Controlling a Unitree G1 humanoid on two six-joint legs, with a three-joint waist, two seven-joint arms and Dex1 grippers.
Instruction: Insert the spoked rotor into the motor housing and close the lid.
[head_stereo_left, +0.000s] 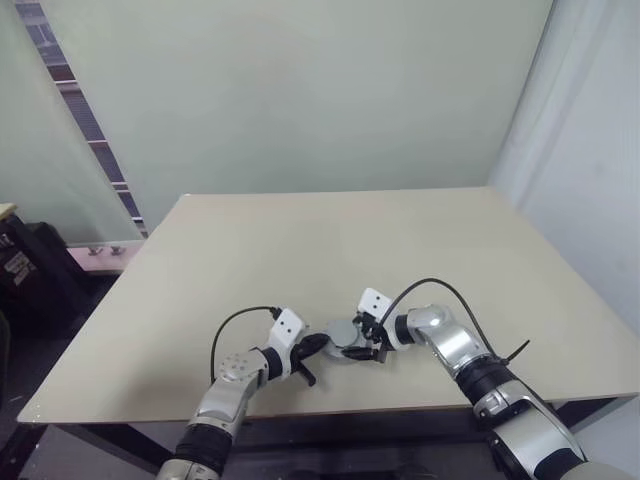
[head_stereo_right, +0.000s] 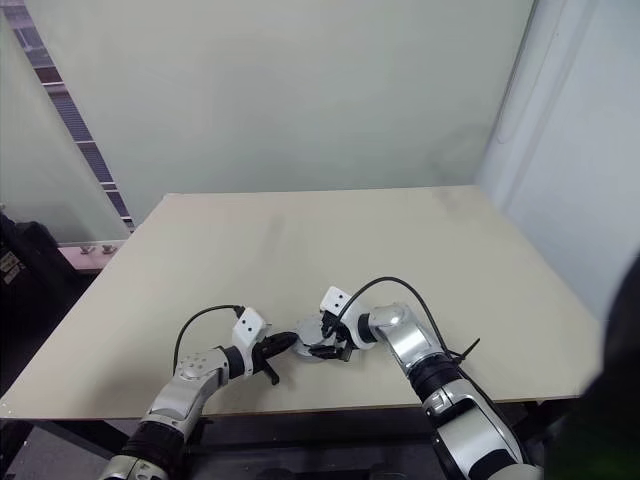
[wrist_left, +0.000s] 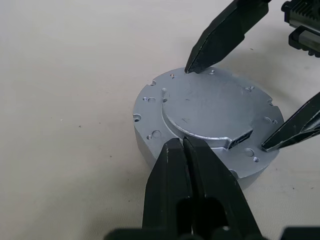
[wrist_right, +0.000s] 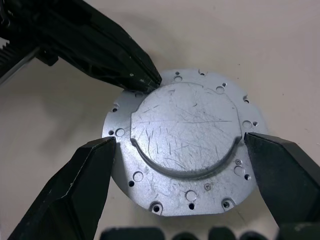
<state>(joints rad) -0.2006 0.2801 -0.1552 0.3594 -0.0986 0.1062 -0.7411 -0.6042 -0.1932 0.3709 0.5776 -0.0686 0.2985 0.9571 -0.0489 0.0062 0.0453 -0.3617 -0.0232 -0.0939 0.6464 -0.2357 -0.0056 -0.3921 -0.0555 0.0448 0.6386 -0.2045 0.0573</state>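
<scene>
Right gripper (wrist_right: 177, 145) spread wide over the closed silver lid (wrist_right: 182, 135), fingertips just inside its rim; left gripper (wrist_left: 185, 145) pressed shut, tips on lid edge. Motor sits near bench (head_stereo_left: 300, 240) front edge. Looks like closing step, nearly done; next: check lid's seated, then back off.

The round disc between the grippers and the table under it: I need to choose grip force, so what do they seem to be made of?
The round disc: seemingly cast or machined metal, likely aluminium; matte silver-grey, fine scratches, drilled holes, raised centre plate. The table: smooth matte beige top, perhaps laminate; its core is unclear.
</scene>
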